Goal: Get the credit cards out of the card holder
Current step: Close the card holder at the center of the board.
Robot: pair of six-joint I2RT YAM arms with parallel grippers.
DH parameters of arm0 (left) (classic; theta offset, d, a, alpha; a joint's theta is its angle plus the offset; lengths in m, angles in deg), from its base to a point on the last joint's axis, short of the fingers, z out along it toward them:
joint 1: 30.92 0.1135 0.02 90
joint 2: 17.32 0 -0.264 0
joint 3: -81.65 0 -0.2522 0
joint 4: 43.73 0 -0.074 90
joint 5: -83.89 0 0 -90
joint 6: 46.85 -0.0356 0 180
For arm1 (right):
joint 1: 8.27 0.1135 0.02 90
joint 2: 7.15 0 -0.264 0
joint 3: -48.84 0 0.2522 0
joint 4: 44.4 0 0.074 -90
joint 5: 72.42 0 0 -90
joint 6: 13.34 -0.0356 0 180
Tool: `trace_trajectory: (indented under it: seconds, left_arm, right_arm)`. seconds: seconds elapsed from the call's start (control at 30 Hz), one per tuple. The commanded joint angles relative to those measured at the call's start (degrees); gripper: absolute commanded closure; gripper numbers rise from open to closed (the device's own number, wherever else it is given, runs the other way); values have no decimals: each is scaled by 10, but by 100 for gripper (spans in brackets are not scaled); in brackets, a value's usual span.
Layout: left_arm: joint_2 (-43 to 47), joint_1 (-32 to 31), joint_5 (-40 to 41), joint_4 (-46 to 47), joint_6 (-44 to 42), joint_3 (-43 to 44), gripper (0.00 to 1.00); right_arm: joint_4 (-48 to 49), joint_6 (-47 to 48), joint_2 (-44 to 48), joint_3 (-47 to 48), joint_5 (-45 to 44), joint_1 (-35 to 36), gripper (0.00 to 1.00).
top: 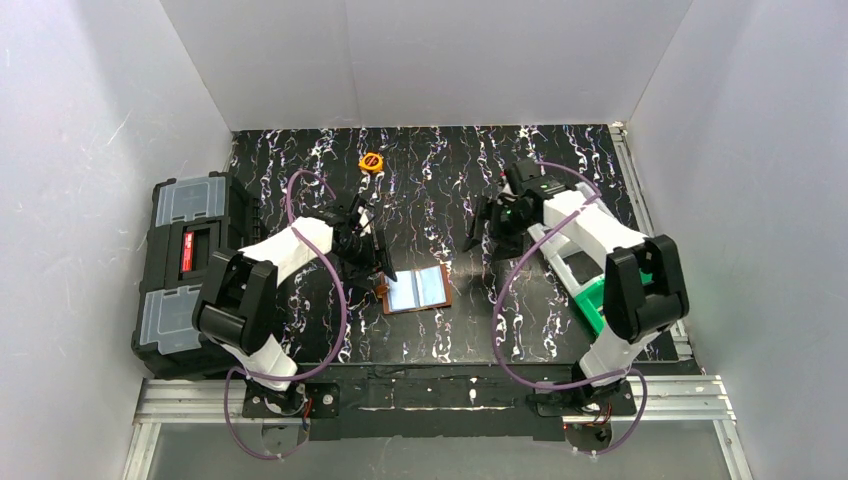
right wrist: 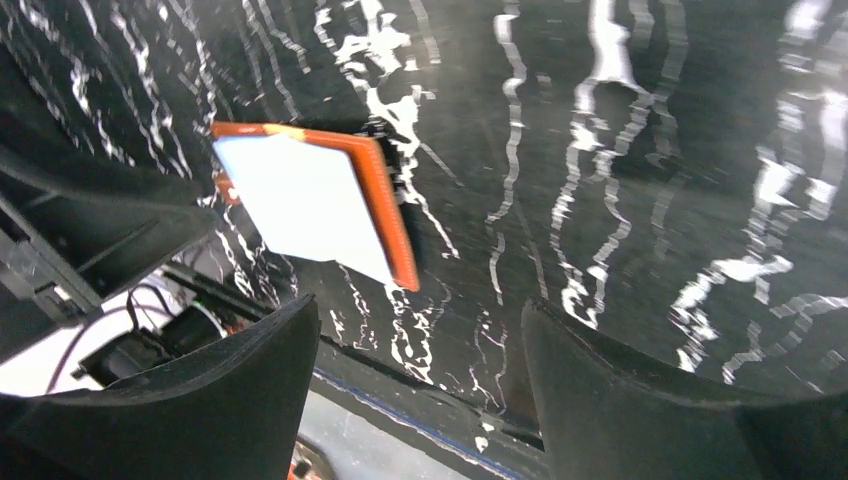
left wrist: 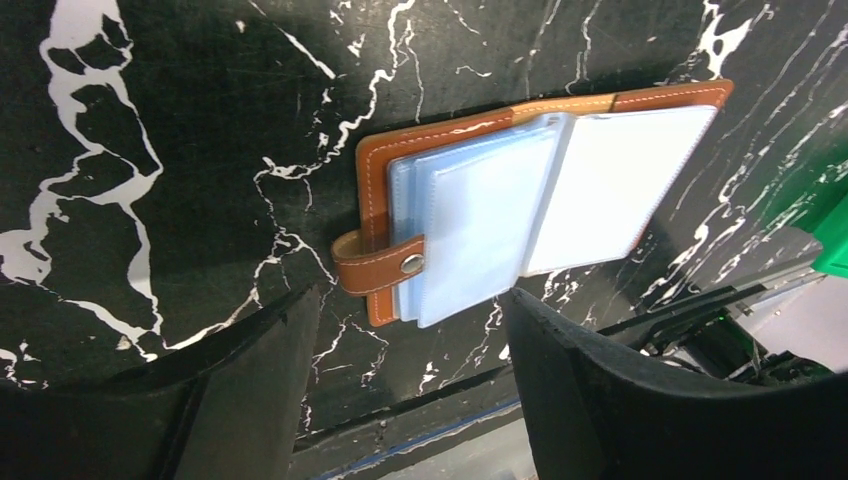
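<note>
1. The left gripper, jaws spread and empty, hovered with the card holder just ahead of its fingertips, apparently lining up a grasp.
2. The holder lay open, pockets upward, presumably for access; the credit cards inside could not be distinguished.
3. The right gripper, likewise released, hung well apart from it.

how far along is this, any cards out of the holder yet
Done: the card holder lies open, strap unsnapped. In hand: nothing; the left claw hovers open over its strap edge, the right claw hangs open off to one side. Left: no card shows outside it; all pulling remains.
</note>
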Motion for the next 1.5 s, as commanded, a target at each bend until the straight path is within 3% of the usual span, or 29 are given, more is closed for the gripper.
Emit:
trace_trajectory:
  seconds: [0.0, 0.47, 0.63, 1.03, 1.47]
  left_arm:
    - [-1, -7, 34, -8, 9, -10, 35]
    - [-28, -19, 57, 22, 24, -38, 49]
    - [-36, -20, 69, 29, 28, -45, 60]
    - [-73, -35, 62, 47, 34, -36, 87]
    - [-98, -59, 49, 52, 38, -3, 92]
  right_arm:
    - [83, 32, -27, 1, 69, 43, 19]
    - [165, 20, -122, -30, 109, 108, 18]
    - [180, 8, -128, -38, 117, 123, 20]
    - [214, -47, -96, -51, 169, 126, 37]
    - [251, -118, -84, -34, 195, 158, 34]
